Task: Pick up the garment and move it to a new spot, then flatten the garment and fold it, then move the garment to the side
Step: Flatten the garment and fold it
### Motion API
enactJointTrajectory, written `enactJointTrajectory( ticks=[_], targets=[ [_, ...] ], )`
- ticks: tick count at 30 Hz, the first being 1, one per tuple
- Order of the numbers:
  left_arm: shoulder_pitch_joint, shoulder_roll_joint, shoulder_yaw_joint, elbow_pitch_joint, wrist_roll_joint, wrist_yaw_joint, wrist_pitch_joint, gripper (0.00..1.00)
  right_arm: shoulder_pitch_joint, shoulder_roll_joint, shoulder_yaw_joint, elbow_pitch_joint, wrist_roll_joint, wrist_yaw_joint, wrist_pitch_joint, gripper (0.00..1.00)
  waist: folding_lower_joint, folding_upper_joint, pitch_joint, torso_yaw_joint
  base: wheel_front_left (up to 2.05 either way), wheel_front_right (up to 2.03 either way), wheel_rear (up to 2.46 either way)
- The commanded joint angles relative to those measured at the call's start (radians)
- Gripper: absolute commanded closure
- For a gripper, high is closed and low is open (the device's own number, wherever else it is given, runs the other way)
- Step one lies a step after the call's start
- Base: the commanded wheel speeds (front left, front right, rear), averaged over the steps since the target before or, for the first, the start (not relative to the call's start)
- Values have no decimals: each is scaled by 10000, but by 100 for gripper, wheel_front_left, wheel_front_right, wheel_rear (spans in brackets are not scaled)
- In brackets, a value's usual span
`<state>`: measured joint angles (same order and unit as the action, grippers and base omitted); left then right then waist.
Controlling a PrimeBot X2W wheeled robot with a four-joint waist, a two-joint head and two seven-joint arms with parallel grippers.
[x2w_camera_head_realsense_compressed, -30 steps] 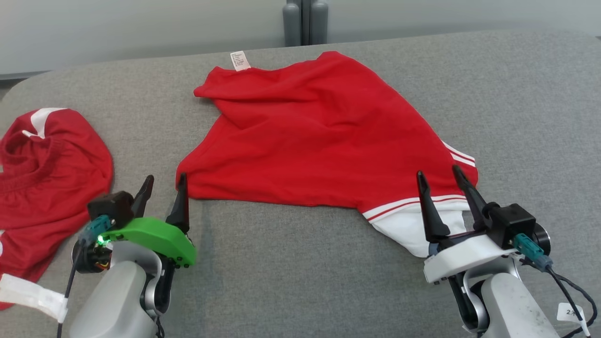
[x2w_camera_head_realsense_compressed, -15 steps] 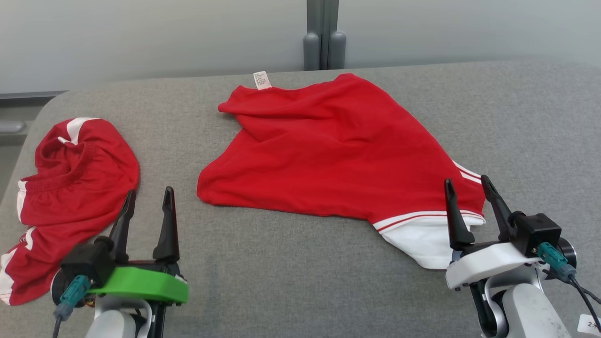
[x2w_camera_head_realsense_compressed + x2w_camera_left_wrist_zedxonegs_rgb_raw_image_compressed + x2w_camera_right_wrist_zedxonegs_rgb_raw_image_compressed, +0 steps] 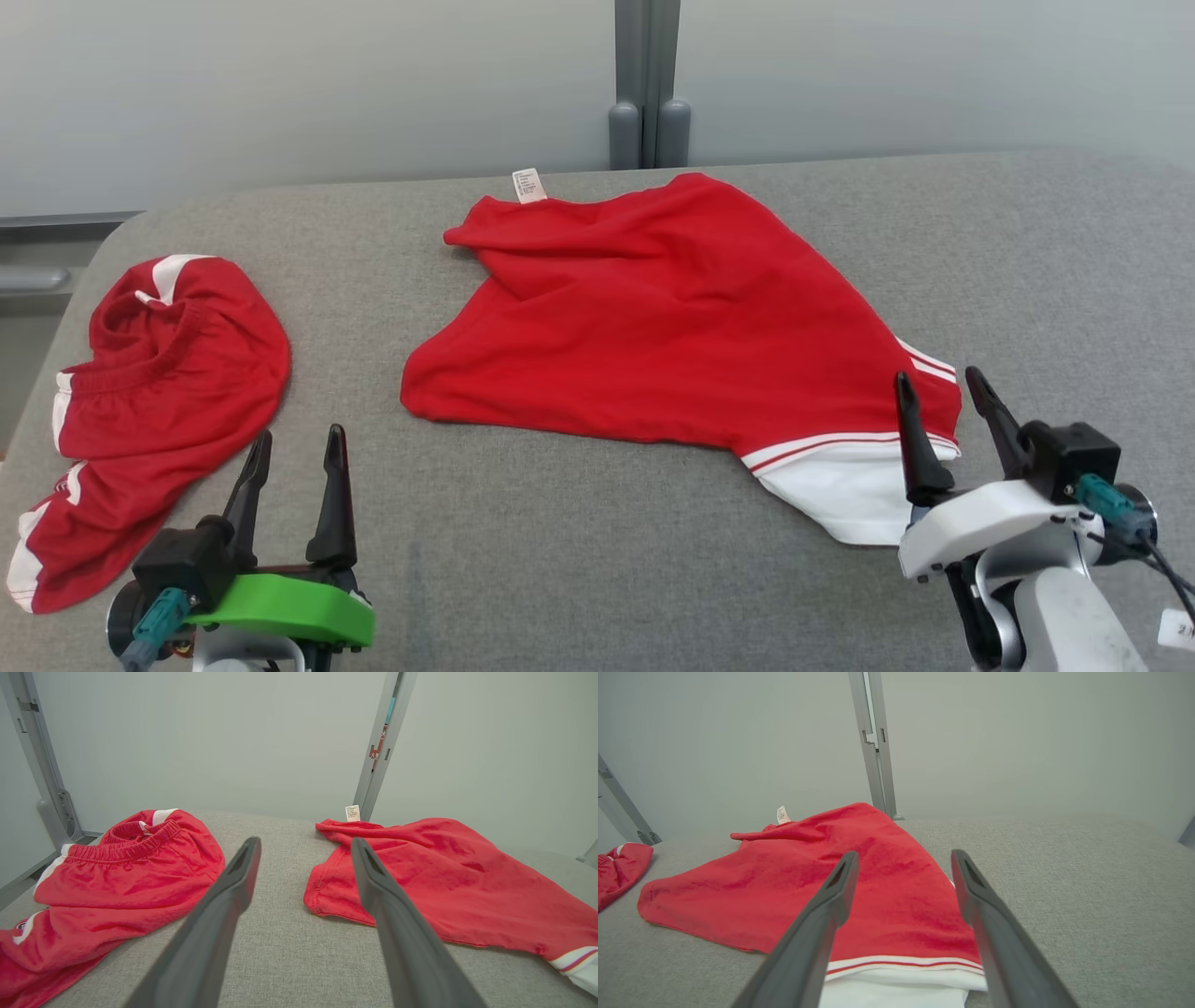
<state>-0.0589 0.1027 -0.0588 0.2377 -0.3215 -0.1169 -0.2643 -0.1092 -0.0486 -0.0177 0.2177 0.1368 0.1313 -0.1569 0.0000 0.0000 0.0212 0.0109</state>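
Note:
A red garment (image 3: 672, 317) with a white, red-striped hem and a white label lies spread but wrinkled in the middle of the grey padded table (image 3: 560, 560); it also shows in the left wrist view (image 3: 448, 877) and the right wrist view (image 3: 822, 882). My left gripper (image 3: 299, 434) is open and empty, near the front edge, short of the garment's near-left corner (image 3: 306, 841). My right gripper (image 3: 936, 375) is open over the white hem at the garment's near-right corner, holding nothing (image 3: 904, 853).
A second red garment (image 3: 159, 373) with an elastic waistband and white trim lies crumpled at the table's left end (image 3: 126, 877). A grey post (image 3: 644, 84) stands against the pale wall behind the table. Bare table surface stretches to the right of the spread garment.
The head camera has tilted, shifting the whole picture down. My left gripper has drawn back from the garment's near-left corner toward the front edge. Both grippers stay open.

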Motion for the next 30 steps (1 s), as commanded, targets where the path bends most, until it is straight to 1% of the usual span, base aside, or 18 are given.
enactJointTrajectory(
  ticks=[1, 3, 8, 10, 13, 16, 18, 23, 26, 27, 28, 30],
  targets=[
    [-117, -46, 63, 35, 70, -48, 1, 0, -310, -35, -140, 35, 72, -10, 271, 0, 0, 0, 103, -59, 0, 0, 0],
    [-223, -65, 37, 64, 113, -69, 1, 0, -632, -33, -431, 207, 111, -10, 1021, 0, 0, 0, 246, -98, 0, 0, 0],
    [-519, -88, -63, 81, 197, -122, 1, 0, -1830, -34, -1662, 952, 76, -10, 4085, 0, 0, 0, 707, -97, 0, 0, 0],
    [-659, -98, -123, 58, 230, -117, 1, 0, -2348, -123, -2154, 1174, -75, -10, 4975, 0, 0, 0, 924, -59, 0, 0, 0],
    [-880, -113, -214, 31, 256, -130, 2, 0, -2880, -136, -2734, 1654, -201, -10, 5945, 0, 0, 0, 1232, 62, 0, 0, 0],
    [-1051, -47, -395, 20, 247, -135, 1, 0, -3291, -270, -2919, 2239, -381, -9, 6383, 0, 0, 0, 1431, 203, 0, 0, 0],
    [-1168, 20, -479, -4, 191, -131, 1, 0, -3453, -285, -3053, 2677, -473, -9, 6420, 0, 0, 0, 1563, 267, 0, 0, 0],
    [-1327, 134, -638, -27, 135, -133, 1, 0, -3894, -394, -3072, 3751, -457, -9, 6024, 0, 0, 0, 1832, 401, 0, 0, 0],
    [-1431, 227, -733, -33, 123, -134, 1, 0, -4140, -358, -2956, 4462, -125, -9, 5916, 0, 0, 0, 1977, 454, 0, 0, 0],
    [-1449, 239, -756, -41, 116, -134, 1, 0, -4223, -430, -2853, 4646, -82, -7, 5949, 64, 0, 0, 2020, 475, 0, 0, 0],
    [-1464, 250, -773, -51, 107, -134, 1, 0, -4318, -515, -2742, 4802, -17, -7, 5877, 100, 0, 0, 2062, 493, 0, 0, 0],
    [-1511, 289, -786, -78, 84, -135, 1, 0, -4539, -725, -2656, 4858, 9, -7, 5487, 100, 0, 0, 2142, 514, 0, 0, 0]
  ],
)
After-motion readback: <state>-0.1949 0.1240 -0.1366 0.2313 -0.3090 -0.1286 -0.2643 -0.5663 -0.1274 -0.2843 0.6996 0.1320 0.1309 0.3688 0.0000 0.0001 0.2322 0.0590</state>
